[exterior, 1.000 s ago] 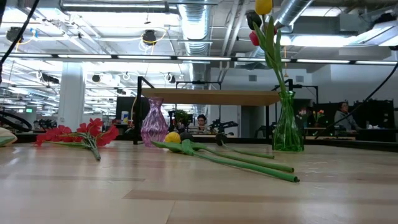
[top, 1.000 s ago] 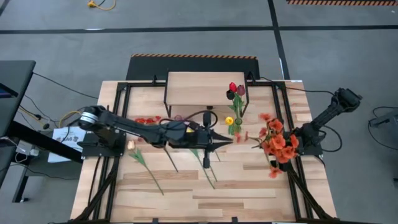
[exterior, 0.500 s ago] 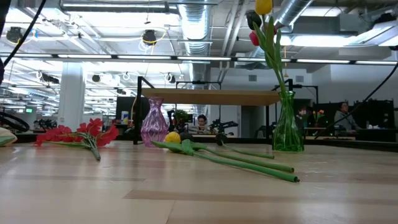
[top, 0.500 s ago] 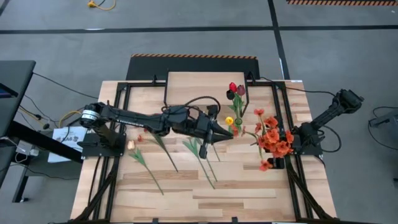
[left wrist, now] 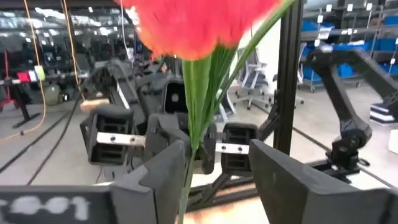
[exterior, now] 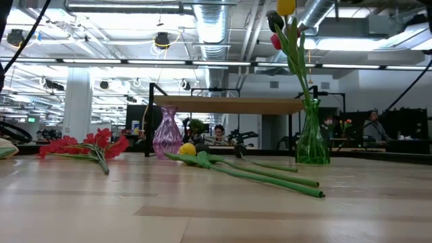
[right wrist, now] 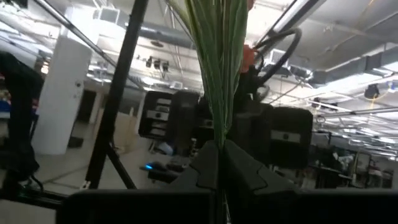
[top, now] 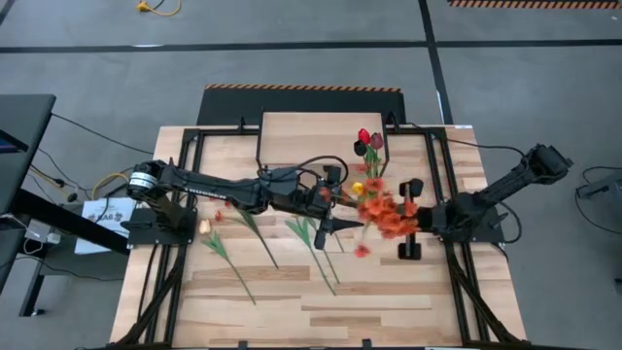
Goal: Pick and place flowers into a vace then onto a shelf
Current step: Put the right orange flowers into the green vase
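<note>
My right gripper (top: 420, 222) is shut on a spray of orange-red flowers (top: 384, 212), held above the middle of the table. My left gripper (left wrist: 217, 180) reaches in from the table's left and is open. Its fingers stand on either side of the spray's green stems (left wrist: 196, 118), and I cannot tell whether they touch. The blossoms (left wrist: 199, 25) hang close over its wrist. A green glass vase (exterior: 312, 138) with tulips stands in front of the shelf (top: 311, 138). Beside it stands a pink vase (exterior: 167, 131), holding nothing. My right gripper pinches the spray's bundle of thin green stems (right wrist: 219, 134) between its two fingers, well below the blossoms. It comes from the table's right, about level and slanting slightly upward, with the stems running on along the fingers. The spray is lifted clear of the table, heads toward my left arm.
Loose flowers lie on the tabletop: a yellow tulip on a long stem (exterior: 256, 174), a red spray (exterior: 84, 145) on the left, a pale tulip (top: 206, 227) and more green stems (top: 316, 243). Black frame rails (top: 457, 282) run along both sides of the table.
My right gripper has carried the orange-red spray toward the table's left, from beside its own base to the middle. The blossoms now lie at my left gripper, which stays near the green vase.
</note>
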`<action>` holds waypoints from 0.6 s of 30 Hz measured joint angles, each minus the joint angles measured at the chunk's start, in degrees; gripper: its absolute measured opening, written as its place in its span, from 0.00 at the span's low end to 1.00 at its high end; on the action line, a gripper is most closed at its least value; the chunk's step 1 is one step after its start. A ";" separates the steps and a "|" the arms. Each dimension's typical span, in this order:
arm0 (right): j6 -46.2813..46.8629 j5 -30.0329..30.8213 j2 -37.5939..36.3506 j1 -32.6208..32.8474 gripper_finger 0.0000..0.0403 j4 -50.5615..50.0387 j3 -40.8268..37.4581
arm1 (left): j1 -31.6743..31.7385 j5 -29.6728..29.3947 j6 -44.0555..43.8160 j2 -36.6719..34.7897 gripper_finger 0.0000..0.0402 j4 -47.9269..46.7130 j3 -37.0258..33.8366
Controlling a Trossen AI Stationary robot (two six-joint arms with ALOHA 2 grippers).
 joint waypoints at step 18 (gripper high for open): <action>2.92 -2.09 7.95 -4.42 0.00 0.20 4.24 | -1.22 0.00 1.99 0.04 0.46 0.11 0.00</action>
